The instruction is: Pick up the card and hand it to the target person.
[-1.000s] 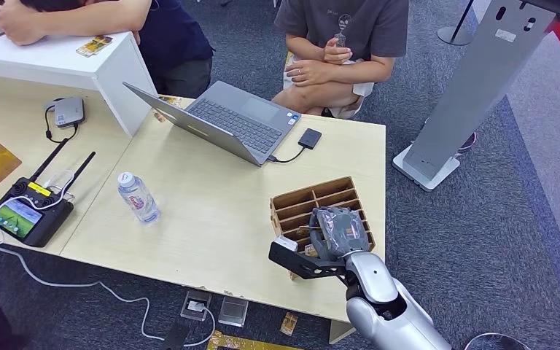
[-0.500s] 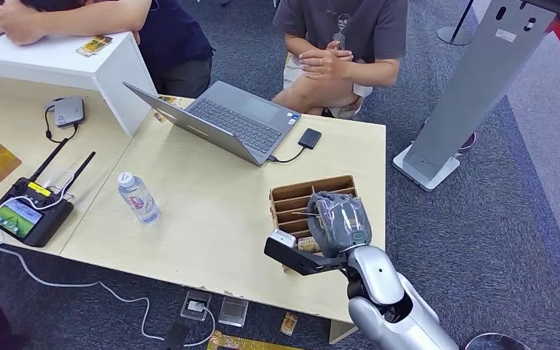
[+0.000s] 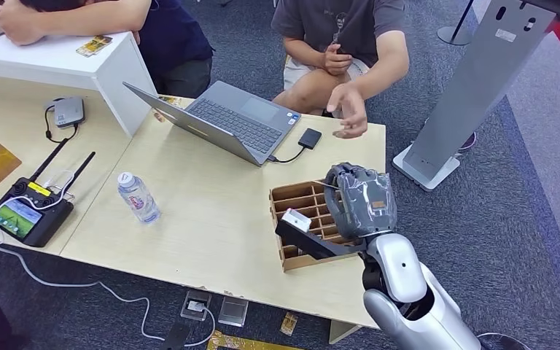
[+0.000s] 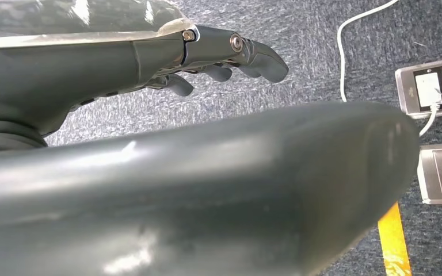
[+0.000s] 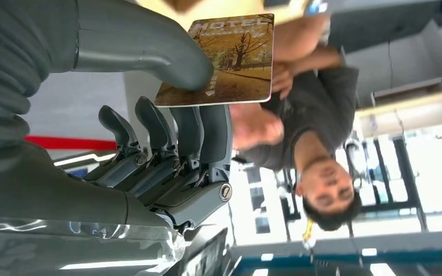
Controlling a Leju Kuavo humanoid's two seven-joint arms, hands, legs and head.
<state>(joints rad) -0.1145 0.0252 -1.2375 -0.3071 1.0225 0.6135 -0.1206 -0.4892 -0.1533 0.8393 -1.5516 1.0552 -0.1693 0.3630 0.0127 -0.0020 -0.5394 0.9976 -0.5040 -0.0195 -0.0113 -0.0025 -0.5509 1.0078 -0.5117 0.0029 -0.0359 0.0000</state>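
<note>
Right hand (image 3: 361,198) fingers (image 5: 193,132) pinching card (image 5: 227,60) above wooden organizer (image 3: 299,211); person's hand (image 3: 348,109) near, laptop (image 3: 222,120) beyond.

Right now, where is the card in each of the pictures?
Head view: the card itself is hard to make out; the right hand that holds it is raised above the wooden divider box, near the person's outstretched hand.
Left wrist view: not in it.
Right wrist view: the card is pinched between the thumb and fingers, in front of the person.
Shared landmark: the person in the grey shirt.
</note>
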